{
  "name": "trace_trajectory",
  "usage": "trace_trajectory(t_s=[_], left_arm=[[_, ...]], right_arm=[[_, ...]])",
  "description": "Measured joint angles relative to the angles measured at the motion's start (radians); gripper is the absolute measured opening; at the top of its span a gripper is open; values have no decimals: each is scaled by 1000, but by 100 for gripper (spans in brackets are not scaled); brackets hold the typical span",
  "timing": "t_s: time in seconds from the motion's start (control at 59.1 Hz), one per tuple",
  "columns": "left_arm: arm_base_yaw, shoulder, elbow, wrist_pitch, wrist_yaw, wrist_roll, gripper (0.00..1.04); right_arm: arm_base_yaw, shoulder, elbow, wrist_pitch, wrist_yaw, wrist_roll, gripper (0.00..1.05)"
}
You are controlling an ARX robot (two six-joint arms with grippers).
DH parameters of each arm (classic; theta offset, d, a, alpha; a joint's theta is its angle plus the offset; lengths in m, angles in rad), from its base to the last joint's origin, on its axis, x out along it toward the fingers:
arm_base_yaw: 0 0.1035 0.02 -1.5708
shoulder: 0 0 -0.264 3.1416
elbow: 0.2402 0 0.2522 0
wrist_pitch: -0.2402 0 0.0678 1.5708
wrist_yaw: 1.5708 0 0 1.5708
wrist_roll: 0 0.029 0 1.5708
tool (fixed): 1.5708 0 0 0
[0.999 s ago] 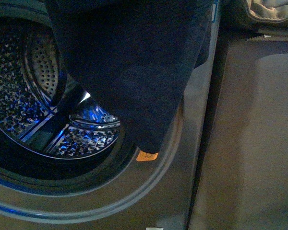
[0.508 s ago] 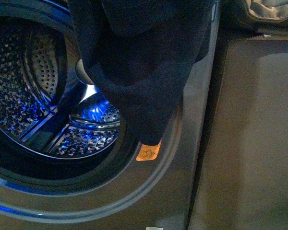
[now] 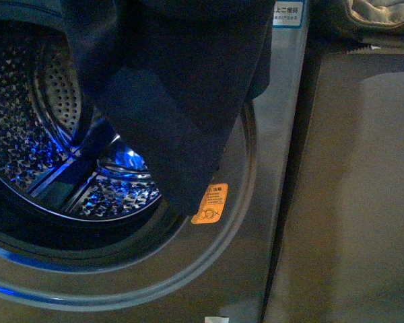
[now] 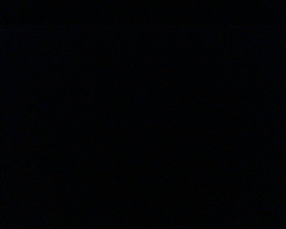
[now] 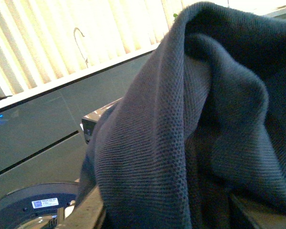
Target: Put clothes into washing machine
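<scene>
Right gripper (image 5: 169, 217) (wrist view) under clothes (image 5: 181, 119)

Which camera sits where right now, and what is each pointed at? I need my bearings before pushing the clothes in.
Front view: on the robot's body between the arms, facing the washing machine and its open drum; the clothes hang before the mouth's upper part; no arm shows.
Left wrist view: dark, tells nothing.
Right wrist view: on the right wrist, pressed close to the clothes, bright blinds behind; the gripper's fingertips show, blurred, at the bottom edge.
Shared: front and right wrist views both show the clothes.
</scene>
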State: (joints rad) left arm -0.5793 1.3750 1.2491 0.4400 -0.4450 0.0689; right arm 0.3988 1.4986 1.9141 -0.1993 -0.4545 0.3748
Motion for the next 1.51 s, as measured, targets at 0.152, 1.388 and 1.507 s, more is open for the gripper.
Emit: trace_trajectory(t_s=[0.152, 1.388, 1.507], left_arm=[[69, -2, -16, -2, 33, -48, 36], [561, 108, -614, 337, 502, -196, 7], [567, 188, -611, 381, 497, -188, 7]], right_arm=[[0, 0, 0, 0, 0, 0, 69], [-106, -538, -1030, 304, 732, -275, 89], [-140, -607, -1171, 344, 693, -336, 72]])
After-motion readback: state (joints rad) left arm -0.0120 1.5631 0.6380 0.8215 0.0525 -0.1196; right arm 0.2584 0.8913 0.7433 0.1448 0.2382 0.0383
